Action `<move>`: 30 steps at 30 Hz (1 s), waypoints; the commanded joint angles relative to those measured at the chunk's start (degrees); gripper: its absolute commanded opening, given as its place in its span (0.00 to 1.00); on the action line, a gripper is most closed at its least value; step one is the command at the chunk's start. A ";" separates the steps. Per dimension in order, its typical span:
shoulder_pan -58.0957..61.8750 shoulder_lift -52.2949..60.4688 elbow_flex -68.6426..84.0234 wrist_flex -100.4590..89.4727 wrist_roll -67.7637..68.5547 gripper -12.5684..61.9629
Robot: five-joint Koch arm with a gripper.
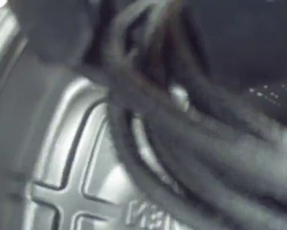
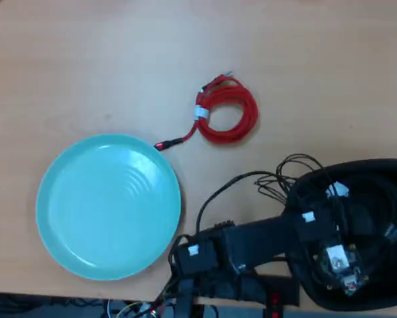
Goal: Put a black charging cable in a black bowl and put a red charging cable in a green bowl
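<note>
Close to wrist camera, blurred black charging cable (image 1: pixel 191 143) loops seen hanging over black bowl (image 1: pixel 76 158) ribbed floor; fingers' state cannot be told.

From overhead, arm seen reaching into black bowl (image 2: pixel 384 169) at right. Red charging cable (image 2: pixel 228 112) coiled on desk (image 2: pixel 85 66), plug touching green bowl (image 2: pixel 105 205) rim.

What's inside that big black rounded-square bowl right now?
The arm's gripper is over the black bowl, covering part of it. The blurry wrist view shows thin black cable strands above its moulded floor. Whether the cable is released is hidden.
</note>
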 commanded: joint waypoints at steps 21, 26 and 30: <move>-24.87 14.41 -10.72 -6.24 -1.05 0.86; -45.09 14.15 -8.26 -6.33 -2.64 0.79; -57.57 13.89 -3.87 -6.86 -1.85 0.74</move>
